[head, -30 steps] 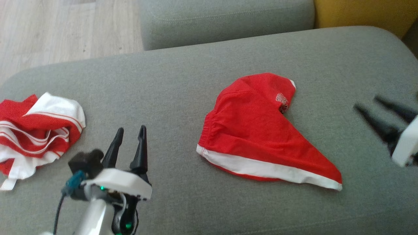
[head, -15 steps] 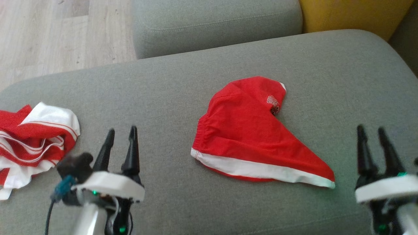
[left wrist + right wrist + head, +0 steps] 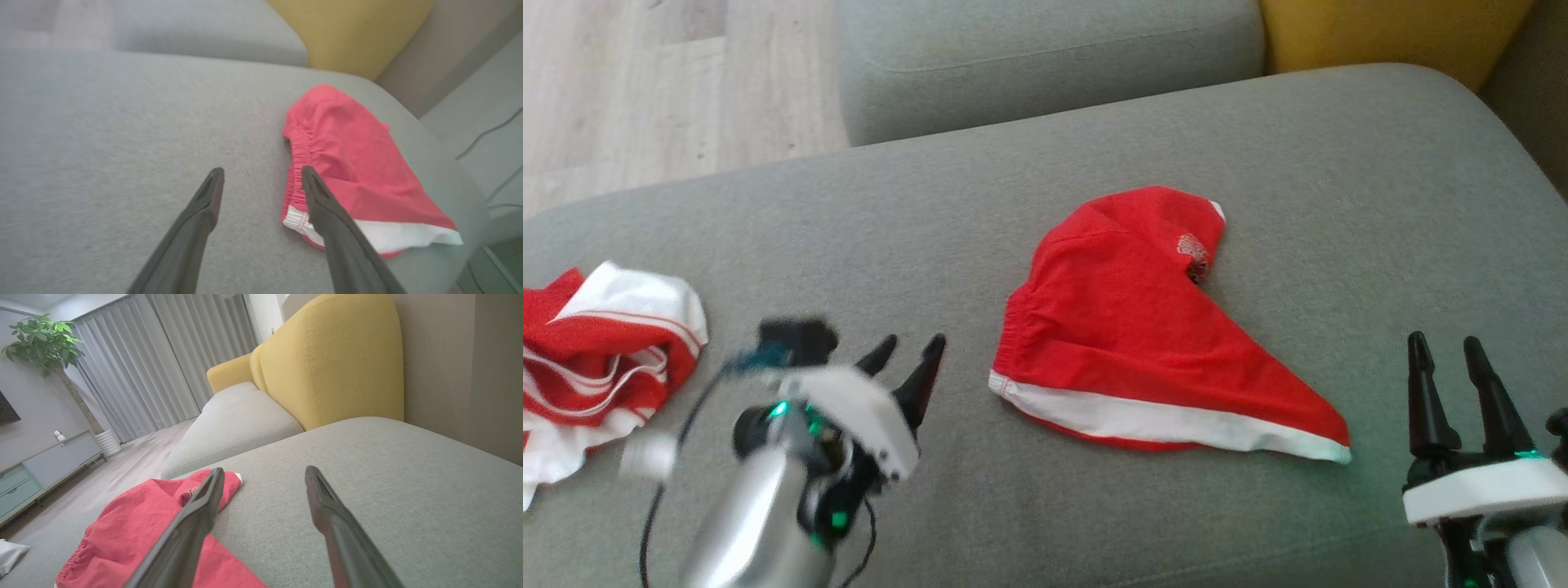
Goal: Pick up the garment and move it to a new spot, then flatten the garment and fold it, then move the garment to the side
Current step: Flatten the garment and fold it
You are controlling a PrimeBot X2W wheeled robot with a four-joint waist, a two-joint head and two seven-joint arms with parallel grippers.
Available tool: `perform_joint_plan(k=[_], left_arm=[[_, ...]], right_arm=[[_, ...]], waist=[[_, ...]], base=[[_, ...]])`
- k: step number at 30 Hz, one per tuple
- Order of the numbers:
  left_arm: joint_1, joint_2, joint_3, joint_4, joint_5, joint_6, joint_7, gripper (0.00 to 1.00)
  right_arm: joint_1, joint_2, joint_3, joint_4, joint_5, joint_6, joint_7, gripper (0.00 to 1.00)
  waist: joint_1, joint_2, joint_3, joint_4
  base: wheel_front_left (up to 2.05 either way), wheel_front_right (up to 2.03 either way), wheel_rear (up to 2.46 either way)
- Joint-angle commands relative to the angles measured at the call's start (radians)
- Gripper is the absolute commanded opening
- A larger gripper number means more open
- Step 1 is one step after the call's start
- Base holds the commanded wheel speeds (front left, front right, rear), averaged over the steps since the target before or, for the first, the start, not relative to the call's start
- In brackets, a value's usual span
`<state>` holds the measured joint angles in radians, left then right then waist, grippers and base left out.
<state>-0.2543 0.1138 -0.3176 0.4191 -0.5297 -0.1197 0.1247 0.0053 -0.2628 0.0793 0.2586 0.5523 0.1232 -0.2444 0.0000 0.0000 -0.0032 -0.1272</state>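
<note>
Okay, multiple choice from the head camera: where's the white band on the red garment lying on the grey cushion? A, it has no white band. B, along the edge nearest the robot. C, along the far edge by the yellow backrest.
B: the red garment lies on the grey cushion with its white band running along the near, lower edge.

A red and white striped cloth [image 3: 605, 359] lies crumpled on the grey sofa [image 3: 1094, 163]. A yellow back cushion [image 3: 335, 363] stands behind.
</note>
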Motion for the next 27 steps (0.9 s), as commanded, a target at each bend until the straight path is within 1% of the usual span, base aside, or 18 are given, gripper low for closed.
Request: perform_joint_plan(k=[1, 4, 7, 9, 10, 14, 17, 21, 25, 26, 27], left_arm=[[-0.099, 0.022, 0.006, 0.001, -0.045, -0.006, 0.09, 1.0], [-0.172, 0.039, -0.04, 0.069, -0.124, -0.01, 0.259, 1.0], [-0.231, 0.053, -0.102, 0.106, -0.203, -0.01, 0.359, 1.0], [-0.265, 0.068, -0.139, 0.129, -0.248, -0.011, 0.406, 1.0], [-0.265, 0.068, -0.139, 0.129, -0.248, -0.011, 0.406, 1.0], [-0.325, 0.094, -0.204, 0.194, -0.302, -0.011, 0.451, 1.0], [-0.366, 0.111, -0.238, 0.251, -0.309, -0.011, 0.443, 1.0], [-0.41, 0.124, -0.273, 0.312, -0.329, -0.011, 0.421, 1.0], [-0.427, 0.122, -0.32, 0.344, -0.39, -0.011, 0.468, 1.0], [-0.43, 0.125, -0.332, 0.346, -0.403, -0.011, 0.477, 0.91], [-0.434, 0.129, -0.343, 0.347, -0.414, -0.011, 0.479, 0.49]], right_arm=[[-0.049, -0.009, 0.011, -0.036, -0.011, 0.008, 0.003, 1.0], [-0.057, -0.001, 0.018, -0.041, -0.017, 0.008, 0.006, 1.0], [-0.066, 0.009, 0.029, -0.044, -0.016, 0.008, 0.008, 1.0], [-0.072, 0.011, 0.037, -0.042, -0.012, 0.008, 0.008, 1.0], [-0.072, 0.011, 0.037, -0.042, -0.012, 0.008, 0.008, 1.0], [-0.091, 0.01, 0.055, -0.04, -0.005, 0.008, 0.006, 1.0], [-0.105, 0.008, 0.062, -0.035, 0.0, 0.008, 0.003, 1.0], [-0.112, 0.008, 0.067, -0.027, 0.004, 0.008, -0.001, 1.0], [-0.119, 0.011, 0.082, -0.017, 0.01, 0.008, -0.002, 1.0], [-0.122, 0.011, 0.084, -0.015, 0.01, 0.008, -0.003, 1.0], [-0.124, 0.012, 0.085, -0.013, 0.011, 0.008, -0.003, 1.0]], waist=[[0.0, 0.0, 0.003, -0.016], [0.0, 0.0, 0.011, -0.049], [0.0, 0.0, 0.025, -0.086], [0.0, 0.0, 0.037, -0.107], [0.0, 0.0, 0.037, -0.107], [0.0, 0.0, 0.058, -0.142], [0.0, 0.0, 0.067, -0.155], [0.0, 0.0, 0.074, -0.158], [0.0, 0.0, 0.08, -0.155], [0.0, 0.0, 0.081, -0.153], [0.0, 0.0, 0.082, -0.151]], base=[[0.0, 0.0, 0.0], [0.0, 0.0, 0.0], [0.0, 0.0, 0.0], [0.0, 0.0, 0.0], [0.0, 0.0, 0.0], [0.0, 0.0, 0.0], [0.0, 0.0, 0.0], [0.0, 0.0, 0.0], [0.0, 0.0, 0.0], [0.0, 0.0, 0.0], [0.0, 0.0, 0.0]])
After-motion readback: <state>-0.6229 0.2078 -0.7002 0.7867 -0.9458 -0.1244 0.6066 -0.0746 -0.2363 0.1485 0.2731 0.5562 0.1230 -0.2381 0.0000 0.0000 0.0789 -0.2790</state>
